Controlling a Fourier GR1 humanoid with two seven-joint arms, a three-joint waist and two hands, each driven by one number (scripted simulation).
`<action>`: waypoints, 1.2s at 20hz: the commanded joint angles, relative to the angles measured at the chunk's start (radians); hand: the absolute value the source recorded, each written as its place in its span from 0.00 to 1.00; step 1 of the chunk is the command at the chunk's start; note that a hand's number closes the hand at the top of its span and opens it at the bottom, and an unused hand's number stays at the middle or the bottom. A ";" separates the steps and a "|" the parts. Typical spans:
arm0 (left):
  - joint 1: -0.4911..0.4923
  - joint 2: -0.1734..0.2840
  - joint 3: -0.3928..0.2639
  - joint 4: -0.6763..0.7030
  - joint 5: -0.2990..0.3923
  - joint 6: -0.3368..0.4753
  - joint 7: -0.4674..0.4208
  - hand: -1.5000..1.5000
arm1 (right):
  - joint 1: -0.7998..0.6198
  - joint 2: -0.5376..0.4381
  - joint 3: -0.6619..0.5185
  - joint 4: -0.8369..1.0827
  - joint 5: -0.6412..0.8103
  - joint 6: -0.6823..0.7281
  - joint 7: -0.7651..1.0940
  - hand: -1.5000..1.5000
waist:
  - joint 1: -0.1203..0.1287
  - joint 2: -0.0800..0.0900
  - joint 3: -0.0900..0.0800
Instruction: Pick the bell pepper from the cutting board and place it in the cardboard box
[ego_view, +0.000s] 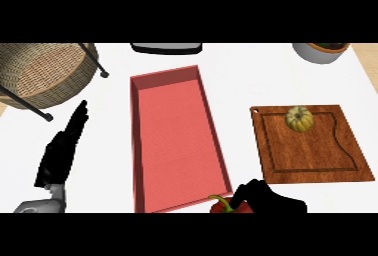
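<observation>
Your right hand (272, 200), at about five o'clock in the view, is curled around the red pepper (221, 206), which sits just outside the near corner of the red box (177, 145) and off the cutting board (310, 145). The pepper has not crossed the box wall, as far as you can tell from here. The risk now is clipping that near wall: bring the pepper across too low and it may catch the rim or nudge the box. Let go too early and it would likely land on the table (244, 75) instead. Your left hand (63, 150) rests open at eight o'clock, fingers straight. A small squash (299, 119) lies on the board at two o'clock; leave it.
</observation>
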 joint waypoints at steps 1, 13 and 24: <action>0.000 0.018 0.013 0.012 0.007 -0.015 -0.019 0.50 | -0.201 0.183 -0.093 0.116 -0.078 0.029 0.125 1.00 | 0.017 0.004 -0.002; -0.001 -0.007 -0.001 0.019 0.002 -0.010 -0.015 0.50 | -0.743 0.192 -0.357 0.803 -0.478 -0.110 0.169 1.00 | 0.016 0.000 0.001; -0.003 -0.032 -0.020 0.018 -0.021 0.007 -0.025 0.50 | -0.880 0.192 -0.302 1.245 -0.693 -0.571 -0.007 0.00 | 0.019 0.003 0.003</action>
